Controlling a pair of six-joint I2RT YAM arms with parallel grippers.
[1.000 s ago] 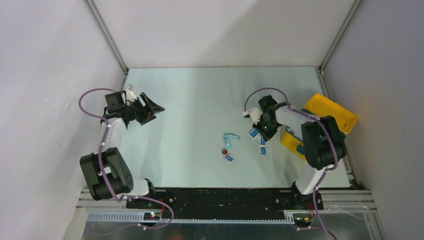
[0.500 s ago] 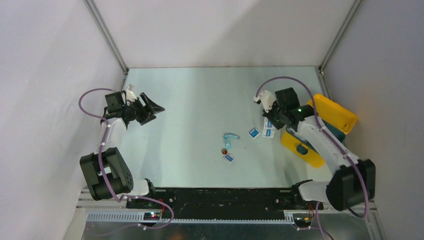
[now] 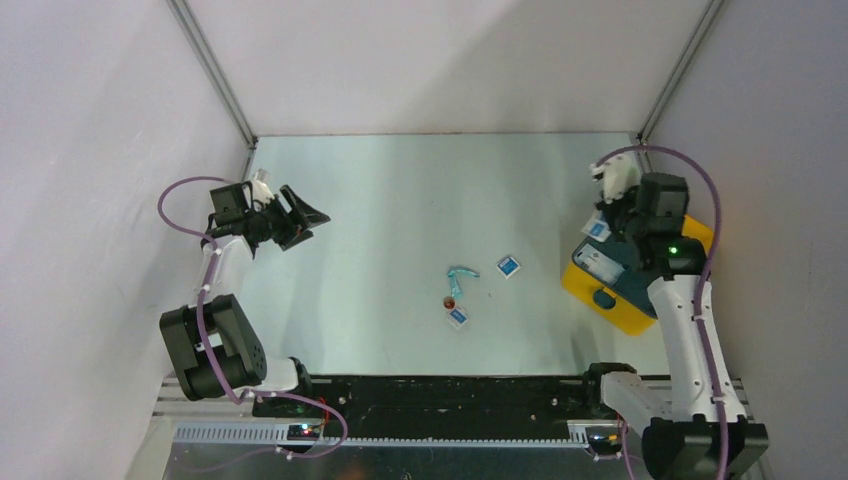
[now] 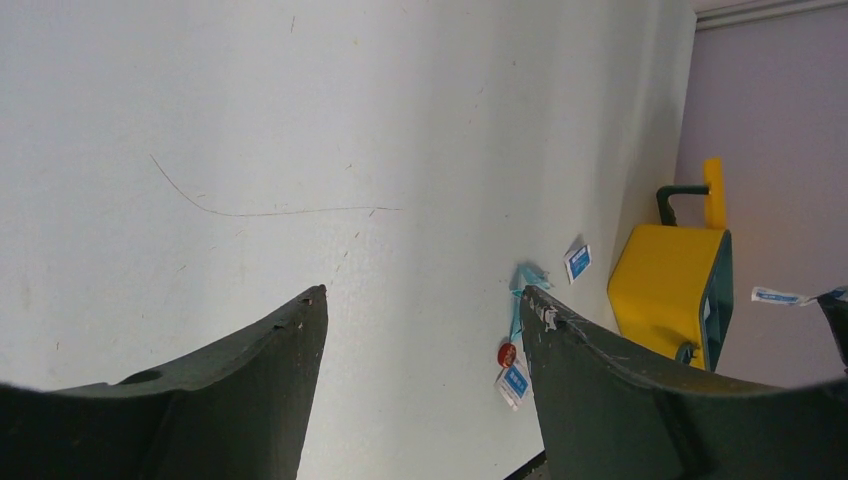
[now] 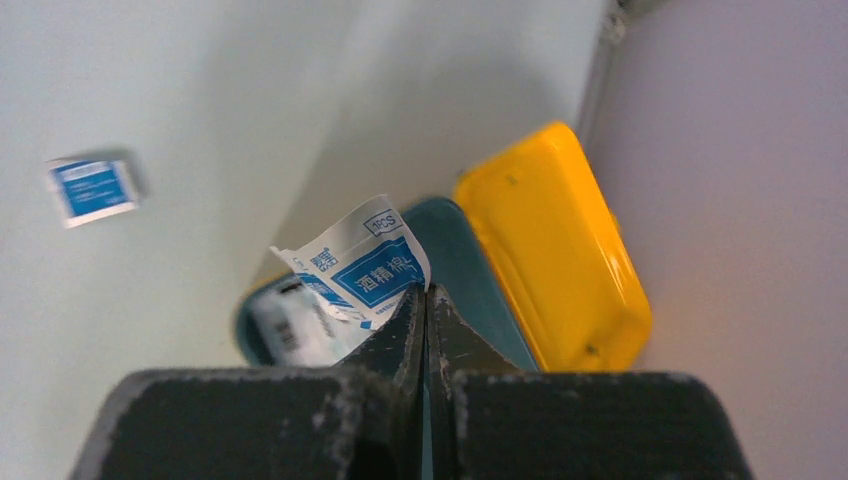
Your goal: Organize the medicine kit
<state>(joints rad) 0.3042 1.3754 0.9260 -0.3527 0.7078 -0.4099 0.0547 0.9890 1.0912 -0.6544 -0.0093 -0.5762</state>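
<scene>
Top external view puts the medicine kit point(image 3: 622, 305) at the right edge of the pale table point(image 3: 400, 200). It is a boxy bright-yellow plastic case with rounded corners and a dark teal latch. It stands open, and the right wrist view shows its hinged yellow lid point(image 5: 550, 260) lying back toward the side wall, beside the teal interior.

The right pincer point(image 3: 604, 226) hangs above the kit's far end. Its jaws are pressed fully together on a small white-and-blue foil packet point(image 5: 365, 265), which is crumpled, nipped by its lower edge and raised clear of the case. A larger, mostly white packet lies inside the kit, below the held one.

The left pincer point(image 4: 422, 294) is well away, over the far-left part of the table. Its jaws are spread wide with nothing between them — mostly bare table shows in the gap in its wrist view.

Four loose things lie near the middle of the table:
- A flat white-and-blue packet point(image 3: 509, 266) lies closest to the kit but apart from it.
- A curved pale-teal plastic piece point(image 3: 461, 272) lies just to its left.
- A tiny red round object point(image 3: 449, 301) sits nearer the arms than the teal piece.
- Another white-and-blue packet point(image 3: 459, 317) lies just beside the red object, nearer still to the arms.
</scene>
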